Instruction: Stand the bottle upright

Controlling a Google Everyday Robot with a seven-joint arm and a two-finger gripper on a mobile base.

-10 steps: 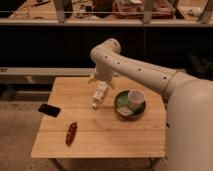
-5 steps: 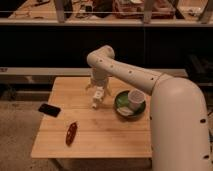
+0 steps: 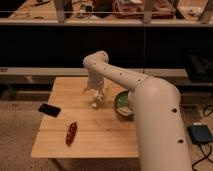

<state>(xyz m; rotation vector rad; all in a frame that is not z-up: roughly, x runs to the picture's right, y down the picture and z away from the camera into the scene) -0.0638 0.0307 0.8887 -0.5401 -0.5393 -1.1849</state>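
So the arm (image 3: 150,107) comes in big from the lower right of the shot, bends at an elbow above the back of the counter (image 3: 100,137), and drops the wrist straight down. That puts the gripper (image 3: 95,94) over the middle of the wooden counter, a bit toward the back edge and just left of the bowl.

The fingers (image 3: 101,93) are spread wide apart and pointing down. They're not clamped on anything that I can see.

The bottle (image 3: 94,103) is the small whitish thing below the gripper, on its near side. It sits on the counter top, just left of the green bowl (image 3: 119,100) and not touching it. It looks tilted or lying over rather than standing on its base. Only a short pale piece of it shows below the gripper, so I can't tell which way the cap points. I also can't tell whether a fingertip is actually touching the bottle or just hanging above it.

Other stuff on the counter:
- The bowl is at the right edge, half hidden behind the forearm, with something white in it that looks like a cup (image 3: 126,107).
- A flat black phone-looking thing (image 3: 49,110) is near the left edge, well apart from the bottle.
- A red elongated object (image 3: 71,133) lies toward the front left, also well clear of the bottle and gripper.
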